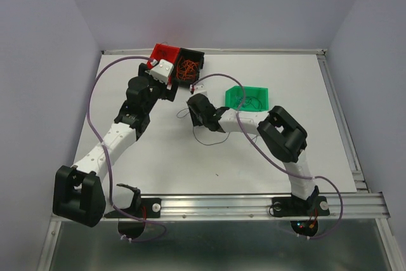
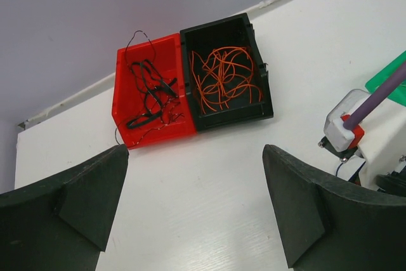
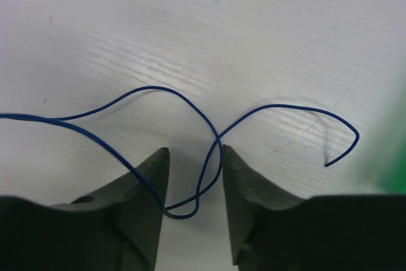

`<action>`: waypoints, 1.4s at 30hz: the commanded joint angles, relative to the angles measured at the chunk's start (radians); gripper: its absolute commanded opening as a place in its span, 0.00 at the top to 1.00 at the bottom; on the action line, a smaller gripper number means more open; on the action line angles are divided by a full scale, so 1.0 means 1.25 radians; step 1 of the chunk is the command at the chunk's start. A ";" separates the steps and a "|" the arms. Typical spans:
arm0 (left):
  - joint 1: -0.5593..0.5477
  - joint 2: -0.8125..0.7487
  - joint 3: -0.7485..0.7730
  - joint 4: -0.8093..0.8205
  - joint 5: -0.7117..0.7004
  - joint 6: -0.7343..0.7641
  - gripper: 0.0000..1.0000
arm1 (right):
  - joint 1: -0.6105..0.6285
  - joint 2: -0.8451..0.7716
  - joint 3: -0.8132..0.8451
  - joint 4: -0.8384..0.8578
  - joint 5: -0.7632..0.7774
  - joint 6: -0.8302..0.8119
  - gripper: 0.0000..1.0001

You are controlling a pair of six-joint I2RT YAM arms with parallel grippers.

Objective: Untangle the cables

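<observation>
A thin blue cable lies on the white table, and its loop passes between the fingers of my right gripper. The jaws stand a little apart and do not clamp it. In the top view this gripper is at the table's middle, with the cable trailing beside it. My left gripper is wide open and empty above bare table, a short way before the bins. In the top view it is at the back left. Black cables fill the red bin. Orange cables fill the black bin.
A green bin holding a dark cable stands at the back right of the right gripper. The red bin and black bin stand side by side at the back edge. The right wrist's white camera is near the left gripper's right finger.
</observation>
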 commanded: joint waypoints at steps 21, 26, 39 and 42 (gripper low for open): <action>0.005 -0.116 -0.127 0.145 0.297 0.055 0.01 | 0.001 -0.404 -0.251 0.141 0.059 0.036 0.99; 0.005 -0.217 -0.221 0.227 0.360 0.051 0.01 | 0.001 -0.480 -0.316 0.243 0.080 0.049 0.99; -0.096 -0.075 -0.252 0.297 0.538 0.089 0.01 | 0.001 -0.597 -0.375 0.378 0.107 0.049 0.99; -0.130 -0.026 -0.235 0.318 0.521 0.069 0.01 | 0.001 -0.609 -0.369 0.388 0.084 0.049 0.99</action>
